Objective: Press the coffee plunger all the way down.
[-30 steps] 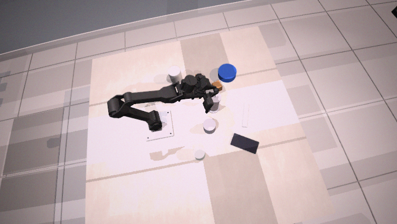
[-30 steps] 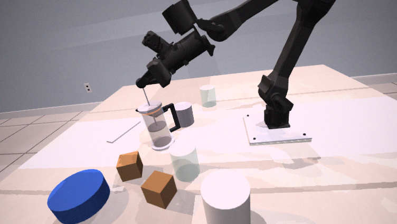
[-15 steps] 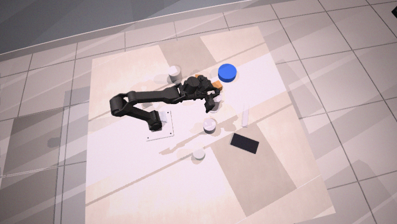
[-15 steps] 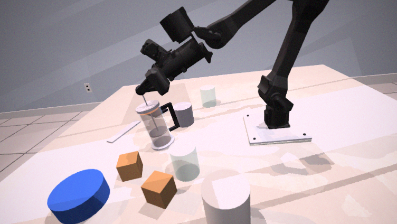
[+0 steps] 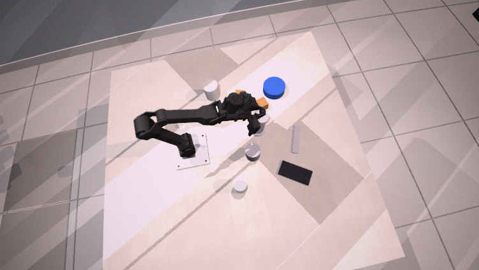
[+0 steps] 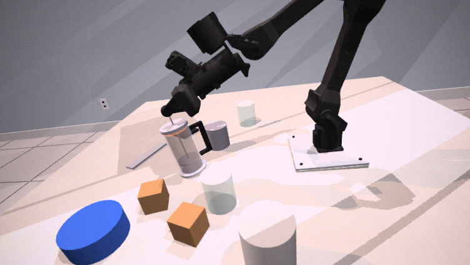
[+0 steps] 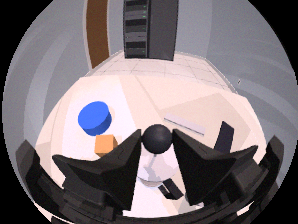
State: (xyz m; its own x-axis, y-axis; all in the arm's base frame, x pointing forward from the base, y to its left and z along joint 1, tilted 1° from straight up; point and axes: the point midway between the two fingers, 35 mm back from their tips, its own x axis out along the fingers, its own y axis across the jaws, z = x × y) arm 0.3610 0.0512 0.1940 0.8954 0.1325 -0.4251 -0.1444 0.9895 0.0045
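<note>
The coffee press has a clear body, a pale lid, an orange band and a black handle. In the exterior view it leans left, away from its handle, and its base ring looks tilted. The plunger's black knob stands a little above the lid on a short bare stretch of rod. The plunger disc shows low inside the body. My gripper is shut on the knob, with one finger on each side. The far fingertip is hidden in the exterior view.
A grey cylinder stands close behind the handle. A clear greenish cylinder, orange cubes, a blue disc and a white cylinder stand around the press. A flat bar and black slab lie farther off.
</note>
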